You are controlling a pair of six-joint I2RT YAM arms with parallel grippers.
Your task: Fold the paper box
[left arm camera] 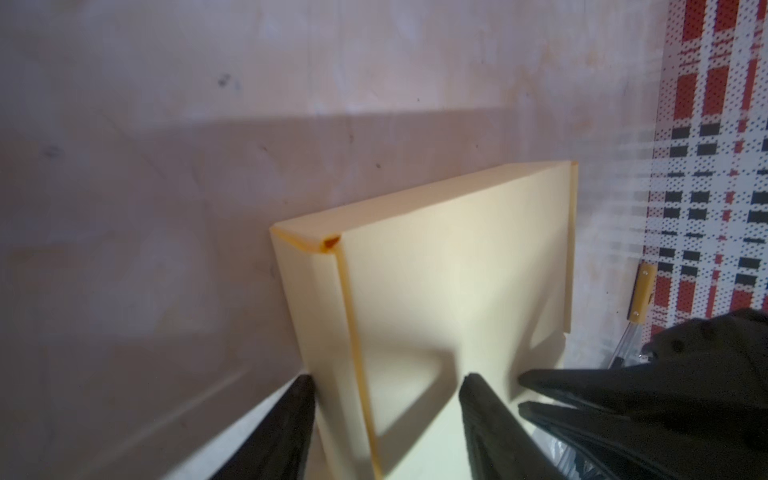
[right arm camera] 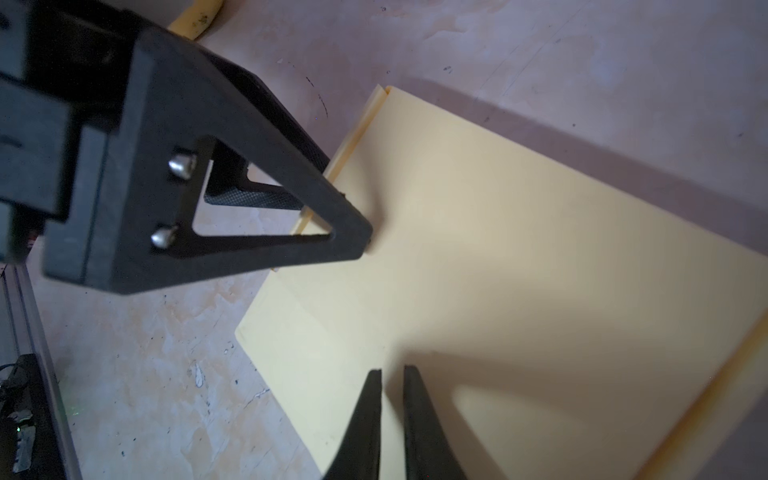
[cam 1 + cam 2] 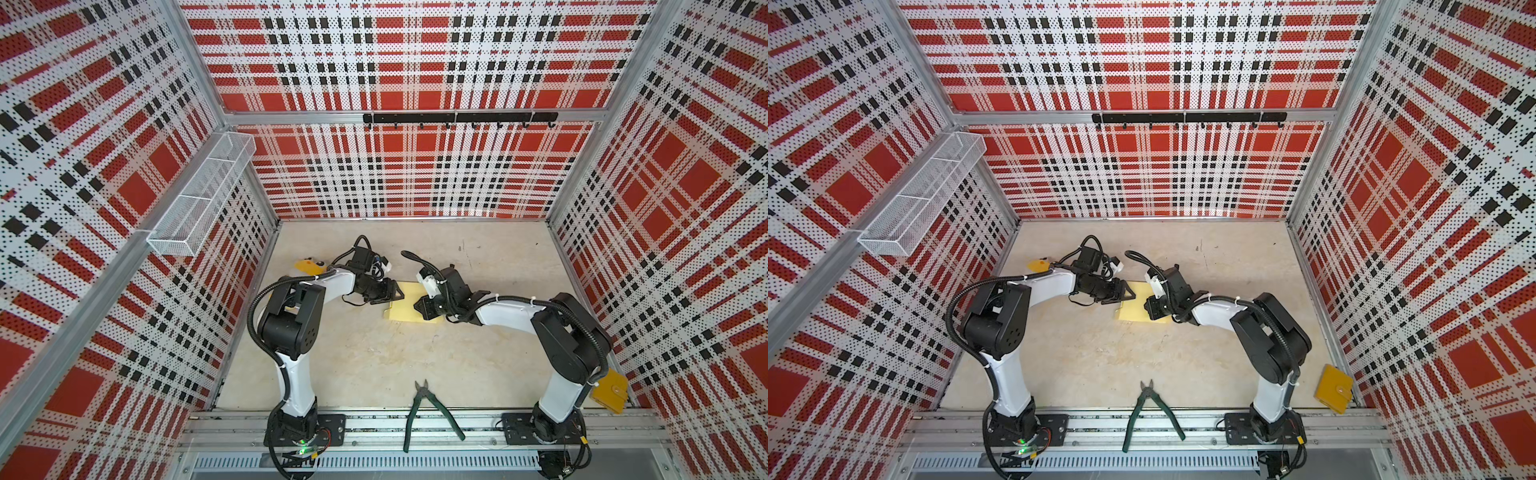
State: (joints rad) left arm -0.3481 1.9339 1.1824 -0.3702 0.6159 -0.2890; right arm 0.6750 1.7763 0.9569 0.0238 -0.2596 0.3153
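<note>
Sitting in the middle of the pale, blotchy surface (image 3: 374,365) is the paper box (image 3: 409,307). It is thin, soft-yellow card, smooth and plain, folded into a flat, shallow rectangle with its top shut. Its side walls are low and its edges are sharp. At one corner the folds leave a tiny gap that looks darker orange inside.

The left gripper (image 1: 386,376) is black, with two pointy, three-cornered fingers. They stand part way apart over the edge of the box. One finger (image 1: 482,415) is on the flat top and the other is down beside the side wall. I cannot tell if they squeeze the card.

The right gripper (image 2: 390,372) comes in from the other side. Its two thin black fingers are almost together, with just a slit between them and nothing in it. Their tips are over the top of the box.

Near the front lie cutters (image 3: 428,415) with green handles, spread open. A darker yellow pouch (image 3: 1334,388) with a snap lies well apart, by the right wall. A white wire-mesh basket (image 3: 199,199) hangs on the left wall.
</note>
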